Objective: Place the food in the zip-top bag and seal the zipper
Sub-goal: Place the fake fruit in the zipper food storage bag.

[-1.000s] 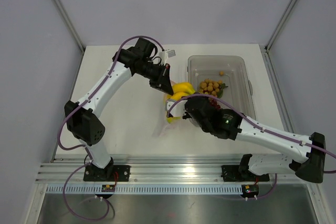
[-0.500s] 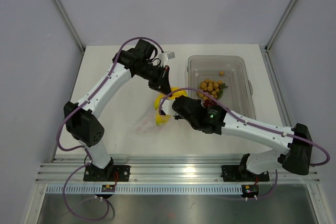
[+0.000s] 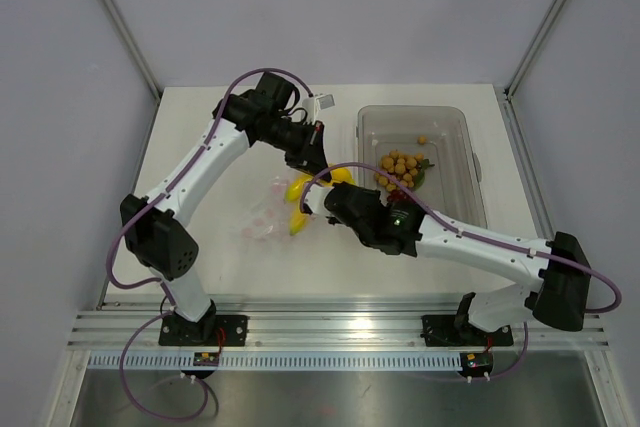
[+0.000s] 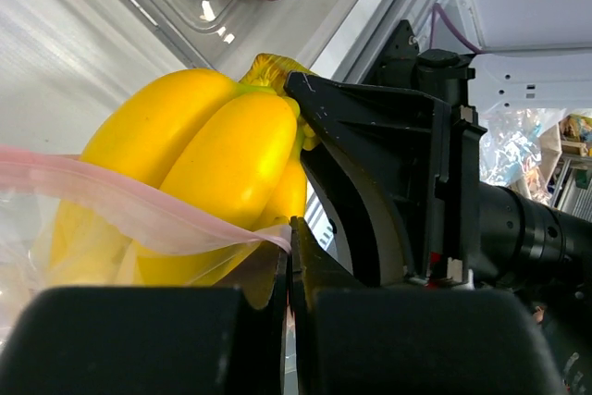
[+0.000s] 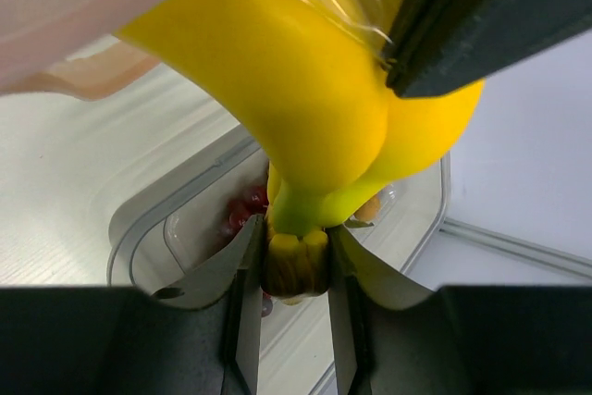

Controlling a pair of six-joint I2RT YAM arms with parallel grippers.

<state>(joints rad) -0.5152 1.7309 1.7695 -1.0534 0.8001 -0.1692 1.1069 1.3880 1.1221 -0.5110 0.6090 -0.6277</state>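
Right wrist: the right hand (image 5: 294,261) is gripping the yellow banana bunch (image 5: 314,108) by its stem. Meanwhile the left hand (image 4: 289,252) is pinching the clear pink-dotted bag (image 4: 125,203).

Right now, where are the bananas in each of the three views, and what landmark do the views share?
Top view: bananas mid-table, left of the clear tray.
Left wrist: bananas centre-left, behind the bag and its pink edge.
Right wrist: bananas top centre, stem in the right gripper.
Shared landmark: the clear tray.
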